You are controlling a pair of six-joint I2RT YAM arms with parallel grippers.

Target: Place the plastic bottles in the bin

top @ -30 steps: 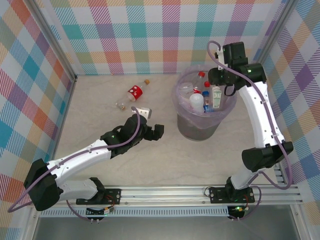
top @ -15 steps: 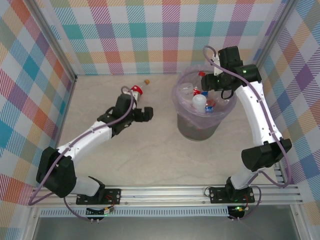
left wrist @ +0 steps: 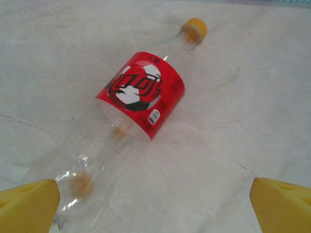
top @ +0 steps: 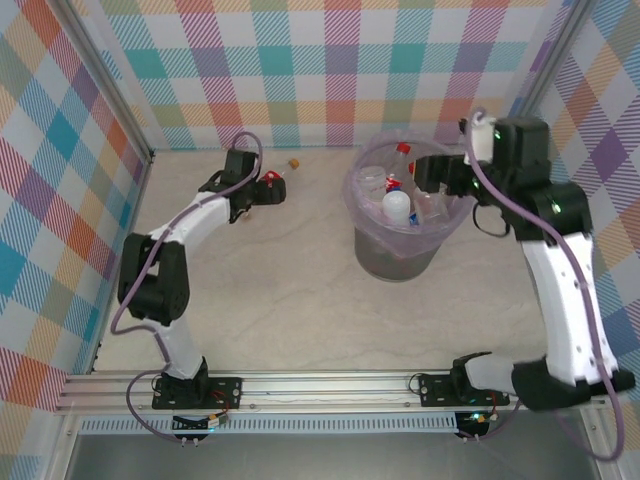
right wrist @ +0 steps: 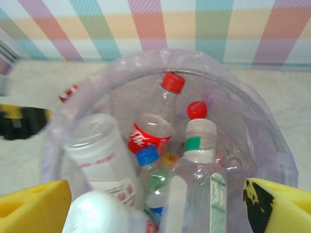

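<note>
while the left tool (left wrist: 155, 204) hangs with its yellow fingers (left wrist: 29, 206) spread apart over the base end of a clear bottle (left wrist: 141, 92) lying on the table (top: 300, 310) near its far edge, red label up, orange cap pointing away, the right tool (right wrist: 155, 206) hovers over the bin (top: 400, 262) toward the far right corner, fingers wide apart and empty, several bottles (right wrist: 153, 128) piled inside.

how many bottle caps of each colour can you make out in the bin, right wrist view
red caps: 2
blue cap: 1
orange cap: 1
white cap: 1
total: 5
white round shape low left, unclear if a cap, not counted
</note>
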